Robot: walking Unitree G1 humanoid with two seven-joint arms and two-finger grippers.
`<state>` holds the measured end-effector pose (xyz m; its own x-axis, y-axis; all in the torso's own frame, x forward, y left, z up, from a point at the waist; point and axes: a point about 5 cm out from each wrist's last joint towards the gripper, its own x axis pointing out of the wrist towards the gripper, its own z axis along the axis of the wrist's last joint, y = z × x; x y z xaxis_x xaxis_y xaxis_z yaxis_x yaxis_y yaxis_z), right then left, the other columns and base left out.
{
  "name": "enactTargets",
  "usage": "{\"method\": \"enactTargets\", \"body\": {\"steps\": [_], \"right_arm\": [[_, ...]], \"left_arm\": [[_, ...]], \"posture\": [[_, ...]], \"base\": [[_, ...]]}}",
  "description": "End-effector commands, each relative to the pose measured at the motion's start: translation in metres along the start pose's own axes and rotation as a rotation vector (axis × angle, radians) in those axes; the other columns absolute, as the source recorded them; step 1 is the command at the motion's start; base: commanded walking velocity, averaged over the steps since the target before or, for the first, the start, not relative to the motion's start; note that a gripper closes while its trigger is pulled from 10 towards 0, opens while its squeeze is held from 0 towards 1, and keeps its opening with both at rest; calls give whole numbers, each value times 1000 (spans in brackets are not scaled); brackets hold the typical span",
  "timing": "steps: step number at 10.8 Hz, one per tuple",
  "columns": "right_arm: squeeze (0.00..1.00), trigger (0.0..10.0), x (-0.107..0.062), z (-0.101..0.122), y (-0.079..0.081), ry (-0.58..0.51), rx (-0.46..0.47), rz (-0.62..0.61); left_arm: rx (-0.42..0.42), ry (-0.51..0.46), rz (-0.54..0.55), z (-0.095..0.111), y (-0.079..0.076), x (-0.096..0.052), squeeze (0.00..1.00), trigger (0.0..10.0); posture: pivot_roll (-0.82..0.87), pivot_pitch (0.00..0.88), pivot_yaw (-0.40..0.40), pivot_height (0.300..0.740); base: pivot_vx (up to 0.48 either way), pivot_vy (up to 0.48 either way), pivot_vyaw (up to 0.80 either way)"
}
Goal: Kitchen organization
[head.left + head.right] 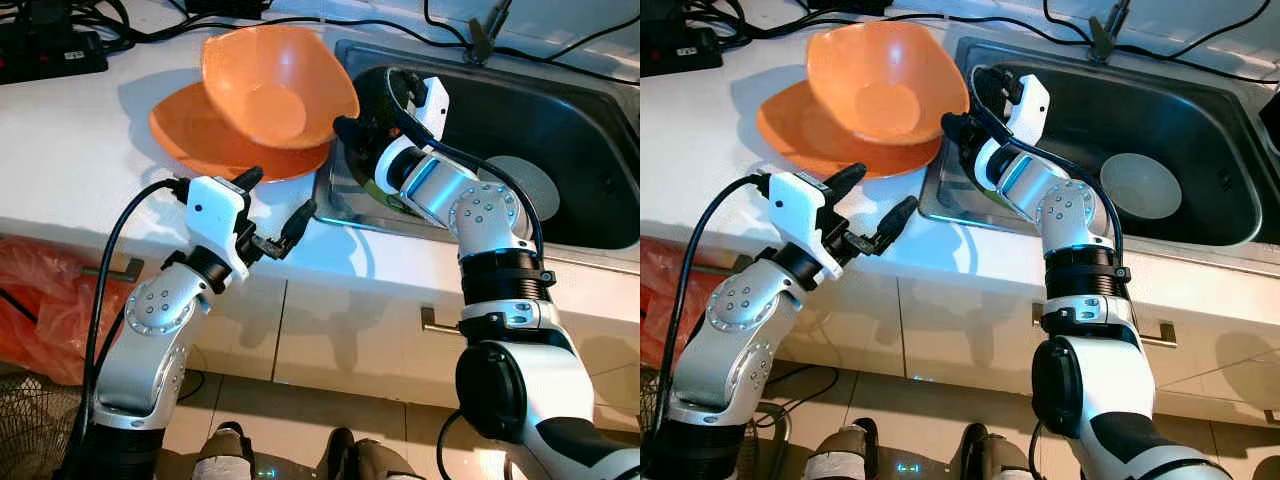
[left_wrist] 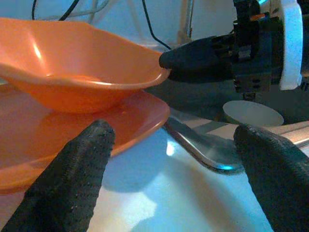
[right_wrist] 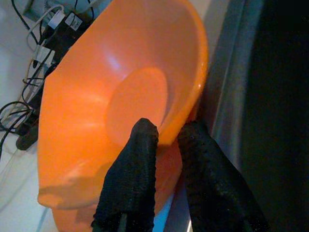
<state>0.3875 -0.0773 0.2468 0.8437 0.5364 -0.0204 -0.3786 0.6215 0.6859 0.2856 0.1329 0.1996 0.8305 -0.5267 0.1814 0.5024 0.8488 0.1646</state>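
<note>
An orange bowl (image 1: 275, 85) is held tilted over an orange plate (image 1: 205, 140) on the white counter. My right gripper (image 1: 345, 127) reaches from over the sink and is shut on the bowl's rim (image 3: 181, 123), one finger inside and one outside. My left gripper (image 1: 275, 205) stands open just in front of the plate, near the counter's front edge, with nothing between its fingers (image 2: 72, 174). A pale round dish (image 1: 1140, 185) lies in the sink's bottom.
The steel sink (image 1: 585, 110) takes up the counter's right side, its edge next to the plate. Black cables and a power strip (image 1: 45, 45) lie at the back left. An orange bag (image 1: 40, 310) hangs below the counter at left.
</note>
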Motion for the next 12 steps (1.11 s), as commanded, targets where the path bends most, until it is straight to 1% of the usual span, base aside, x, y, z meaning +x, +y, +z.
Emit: {"method": "enactTargets", "body": {"steps": [1,2,3,4,5,8,10,12], "right_arm": [[0,10000,-1,-2,-2,11,-2,-5],[8,10000,0,-3,-1,11,3,-2],[765,10000,0,-3,-1,11,5,0],[1000,10000,0,-4,-1,14,6,-3],[0,10000,1,-5,0,15,8,-3],[0,10000,9,-7,5,25,22,1],[0,10000,14,-6,5,25,28,-8],[0,10000,18,0,8,9,23,-13]], "left_arm": [[-3,27,-23,-5,-5,-1,0,10000],[-3,28,-26,-6,-5,0,0,10000],[-2,28,-27,-6,-5,0,0,10000],[-5,28,-29,-6,-6,1,0,10000],[-6,29,-29,-6,-7,1,0,10000],[-8,28,-29,-6,-7,1,0,10000],[-11,30,-32,-6,-8,2,0,10000],[-15,26,-33,-6,-9,3,0,10000]], "posture": [[248,194,-140,740],[248,192,-140,740],[248,192,-140,740],[247,195,-140,740],[247,196,-140,740],[250,195,-140,740],[249,195,-140,740],[250,194,-140,740]], "base": [[0,0,0],[0,0,0],[0,0,0],[0,0,0],[0,0,0],[0,0,0],[0,0,0],[0,0,0]]}}
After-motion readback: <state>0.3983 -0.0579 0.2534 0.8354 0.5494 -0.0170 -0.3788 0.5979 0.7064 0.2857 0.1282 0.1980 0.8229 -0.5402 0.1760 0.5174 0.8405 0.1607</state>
